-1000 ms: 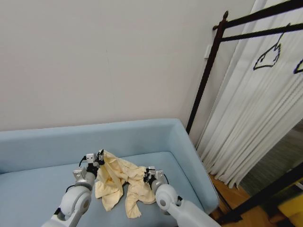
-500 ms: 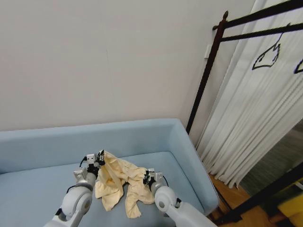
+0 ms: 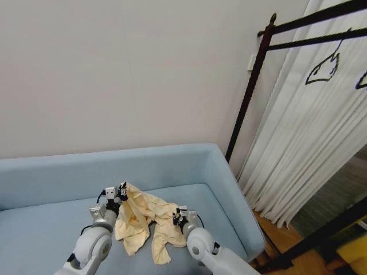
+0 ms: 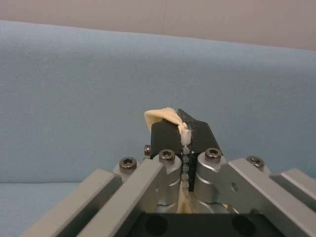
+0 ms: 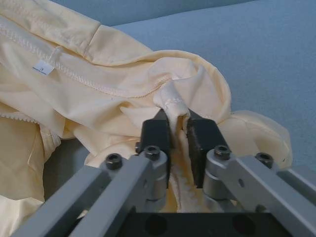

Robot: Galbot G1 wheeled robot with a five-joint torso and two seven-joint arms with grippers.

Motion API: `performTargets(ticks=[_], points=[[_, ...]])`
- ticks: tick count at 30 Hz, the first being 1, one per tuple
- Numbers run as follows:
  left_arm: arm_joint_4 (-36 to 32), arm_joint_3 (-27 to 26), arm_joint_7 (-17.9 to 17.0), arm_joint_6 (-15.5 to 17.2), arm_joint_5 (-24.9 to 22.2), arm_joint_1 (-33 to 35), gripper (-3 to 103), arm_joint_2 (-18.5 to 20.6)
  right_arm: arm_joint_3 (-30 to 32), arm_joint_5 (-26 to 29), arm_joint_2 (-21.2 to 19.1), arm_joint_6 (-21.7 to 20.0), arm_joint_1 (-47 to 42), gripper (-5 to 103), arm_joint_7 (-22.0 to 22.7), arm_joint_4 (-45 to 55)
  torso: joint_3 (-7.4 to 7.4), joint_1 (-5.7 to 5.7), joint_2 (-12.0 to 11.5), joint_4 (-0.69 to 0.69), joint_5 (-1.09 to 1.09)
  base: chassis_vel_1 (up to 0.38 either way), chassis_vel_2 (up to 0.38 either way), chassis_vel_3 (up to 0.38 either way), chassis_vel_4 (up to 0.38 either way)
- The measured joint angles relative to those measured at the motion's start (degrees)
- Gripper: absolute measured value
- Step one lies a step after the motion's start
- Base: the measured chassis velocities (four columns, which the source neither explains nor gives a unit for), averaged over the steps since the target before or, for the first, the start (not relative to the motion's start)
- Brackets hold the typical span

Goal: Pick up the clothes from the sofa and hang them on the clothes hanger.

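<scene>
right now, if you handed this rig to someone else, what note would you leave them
Left end effector: shut on an edge of the yellow garment, near the sofa backrest.
Right end effector: shut on a fold at the garment's other side.
Garment: bunched on the sofa seat, between both arms.
Done: both grasps made.
Left to do: lift it, carry it to the rack on the robot's right, and put it on the black hanger.

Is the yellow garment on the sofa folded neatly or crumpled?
Crumpled: the yellow garment lies bunched in uneven folds on the sofa, pinched by the left gripper and right gripper.
</scene>
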Motion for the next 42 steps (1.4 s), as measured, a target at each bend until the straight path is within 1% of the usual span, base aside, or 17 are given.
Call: performTargets(ticks=[2, 7, 16, 19, 20, 21, 22, 23, 25, 26, 27, 28, 29, 31, 37, 40, 42], points=[[-0.1, 0.0, 0.1, 0.0, 0.1, 0.2, 1, -0.1, 0.1, 0.2, -0.2, 0.1, -0.1, 3, 0.0, 0.4, 0.00, 0.00, 0.0, 0.00, 0.00, 0.000, 0.000, 0.000, 0.000], [-0.2, -0.1, 0.1, 0.0, 0.2, 0.5, 1, -0.2, 0.7, 1.1, -0.6, 0.1, -0.5, 0, 0.2, 1.6, 0.00, 0.00, 0.0, 0.00, 0.00, 0.000, 0.000, 0.000, 0.000], [-0.3, -0.2, 0.1, -0.1, 0.4, 0.8, 1, -0.6, 2.1, 2.8, -1.3, 0.2, -1.3, 0, 0.3, 3.4, 0.00, 0.00, 0.0, 0.00, 0.00, 0.000, 0.000, 0.000, 0.000], [-0.3, -0.1, 0.1, -0.1, 0.4, 1.0, 1, -1.0, 3.1, 4.3, -1.9, -0.4, -1.3, -1, 0.1, 4.6, 0.00, 0.00, 0.0, 0.00, 0.00, 0.000, 0.000, 0.000, 0.000], [-0.3, -0.1, 0.1, -0.1, 0.5, 1.0, 1, -1.1, 3.2, 4.5, -2.1, -0.5, -1.3, 5, 0.0, 4.7, 0.00, 0.00, 0.0, 0.00, 0.00, 0.000, 0.000, 0.000, 0.000], [-0.4, -0.1, 0.1, -0.1, 0.5, 1.0, 1, -1.2, 3.2, 4.6, -2.2, -0.5, -1.3, 5, 0.0, 4.7, 0.00, 0.00, 0.0, 0.00, 0.00, 0.000, 0.000, 0.000, 0.000], [-0.4, -0.1, 0.1, -0.1, 0.6, 1.0, 1, -1.2, 3.3, 4.6, -2.3, -0.5, -1.3, 10, -0.1, 4.7, 0.00, 0.00, 0.0, 0.00, 0.00, 0.000, 0.000, 0.000, 0.000], [-0.4, -0.1, 0.1, -0.1, 0.6, 1.0, 1, -1.2, 3.3, 4.6, -2.3, -0.5, -1.3, 10, -0.1, 4.7, 0.00, 0.00, 0.0, 0.00, 0.00, 0.000, 0.000, 0.000, 0.000], [-0.6, -0.1, 0.1, -0.1, 0.6, 1.0, 1, -1.3, 3.4, 4.6, -2.4, -0.5, -1.5, 20, -0.2, 4.6, 0.00, 0.00, 0.0, 0.00, 0.00, 0.000, 0.000, 0.000, 0.000], [-0.6, -0.1, 0.1, -0.1, 0.6, 1.0, 1, -1.3, 3.4, 4.6, -2.4, -0.5, -1.6, 15, -0.2, 4.6, 0.00, 0.00, 0.0, 0.00, 0.00, 0.000, 0.000, 0.000, 0.000], [-0.7, -0.1, 0.1, -0.1, 0.6, 1.0, 1, -1.3, 3.4, 4.6, -2.4, -0.4, -1.7, 15, -0.3, 4.6, 0.00, 0.00, 0.0, 0.00, 0.00, 0.000, 0.000, 0.000, 0.000], [-0.7, -0.1, 0.1, -0.1, 0.6, 1.0, 1, -1.2, 3.4, 4.6, -2.4, -0.4, -1.8, 10, -0.4, 4.6, 0.00, 0.00, 0.0, 0.00, 0.00, 0.000, 0.000, 0.000, 0.000], [-0.7, -0.1, 0.1, -0.1, 0.6, 1.0, 1, -1.2, 3.4, 4.6, -2.4, -0.4, -1.8, 10, -0.4, 4.6, 0.00, 0.00, 0.0, 0.00, 0.00, 0.000, 0.000, 0.000, 0.000], [-0.8, -0.1, 0.1, -0.1, 0.6, 1.0, 1, -1.2, 3.4, 4.6, -2.4, -0.3, -1.9, 2, -0.4, 4.6, 0.00, 0.00, 0.0, 0.00, 0.00, 0.000, 0.000, 0.000, 0.000], [-0.9, -0.2, 0.2, -0.1, 0.6, 1.2, 1, -1.2, 3.8, 5.5, -2.1, -0.2, -1.9, 0, -0.3, 4.7, 0.00, 0.00, 0.0, 0.00, 0.00, 0.000, 0.000, 0.000, 0.000], [-0.9, -0.3, 0.4, -0.3, 0.8, 1.4, 1, -1.2, 5.0, 7.2, -2.0, -0.6, -2.2, 0, -0.3, 5.2, 0.00, 0.00, 0.0, 0.00, 0.00, 0.000, 0.000, 0.000, 0.000], [-0.8, -0.3, 0.5, -0.5, 0.8, 1.4, 1, -1.1, 5.2, 7.8, -2.2, -0.8, -2.5, 9, -0.2, 5.6, 0.00, 0.00, 0.0, 0.00, 0.00, 0.000, 0.000, 0.000, 0.000]])
